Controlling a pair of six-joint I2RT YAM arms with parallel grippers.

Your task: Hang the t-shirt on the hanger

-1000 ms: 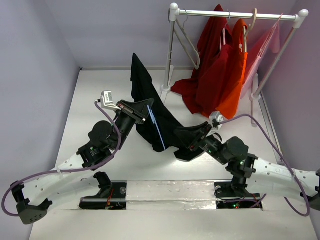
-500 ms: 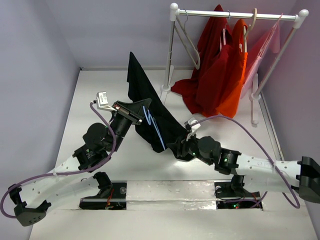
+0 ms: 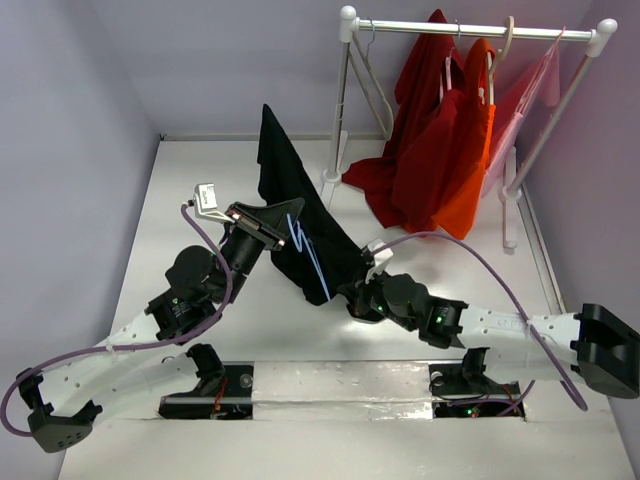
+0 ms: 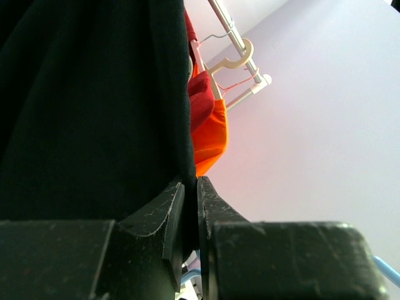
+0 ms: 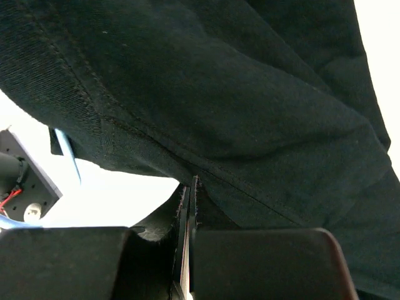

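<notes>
since a second ago the right gripper [image 5: 190,186] has reached leftward under the cloth and closed, and its jaws now pinch the hem seam of the t-shirt [image 5: 250,106]. left gripper [image 4: 190,187]: jaws nearly together on a fold of the same black cloth, raised above the table [image 3: 190,190]. the hanger [image 3: 315,270] shows as a blue wire against the draped shirt. to my eye, good practice is a steady left arm while the right draws the hem slowly down and outward over the wire's shoulder, without losing the pinch.
</notes>
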